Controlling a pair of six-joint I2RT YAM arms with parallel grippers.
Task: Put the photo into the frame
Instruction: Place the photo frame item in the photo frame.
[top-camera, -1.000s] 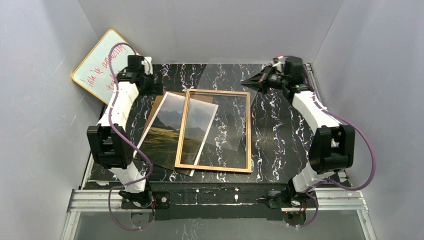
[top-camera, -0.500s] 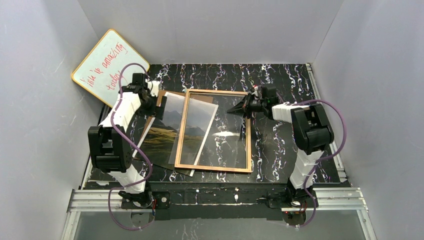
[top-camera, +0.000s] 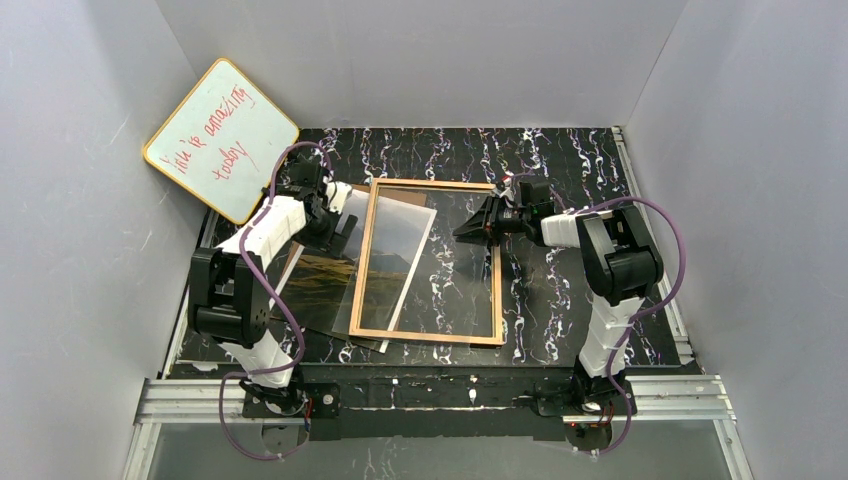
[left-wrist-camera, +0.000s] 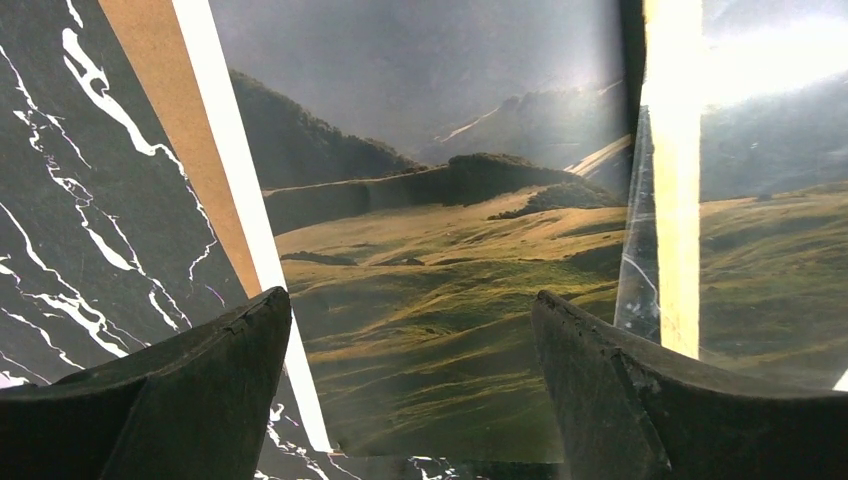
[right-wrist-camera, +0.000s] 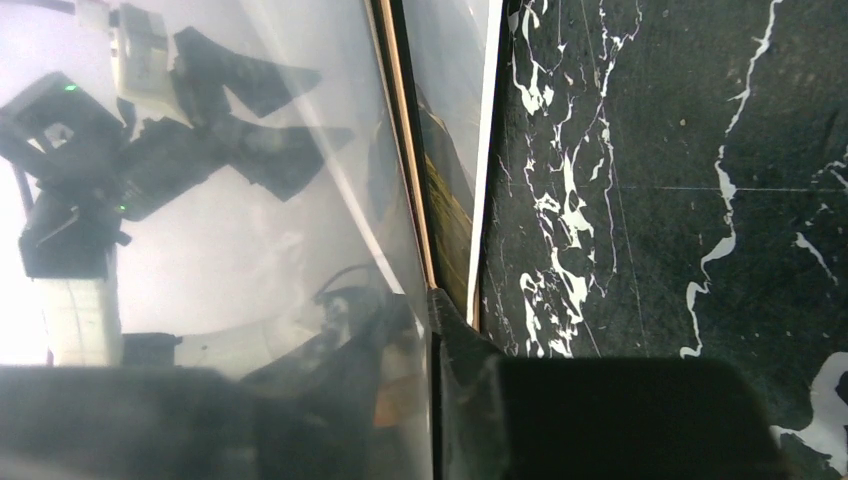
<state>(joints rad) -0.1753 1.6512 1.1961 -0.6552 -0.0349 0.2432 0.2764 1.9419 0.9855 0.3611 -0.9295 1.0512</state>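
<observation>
Left wrist view, not the top one, shows my left jaws wide open, empty, above the photo (left-wrist-camera: 430, 300). Right jaws near the frame's (top-camera: 425, 337) far right corner: can't tell their state.

The top camera is looking down from high at the near side, taking in the tabletop (top-camera: 560, 300) from afar. The left wrist camera is peering closely past the left hand (left-wrist-camera: 410, 300) onto the photo (left-wrist-camera: 430, 250) and the frame (left-wrist-camera: 672, 200). The right wrist camera is skimming low past the right hand (top-camera: 463, 230) along the frame; the top view is covering both patches.
</observation>
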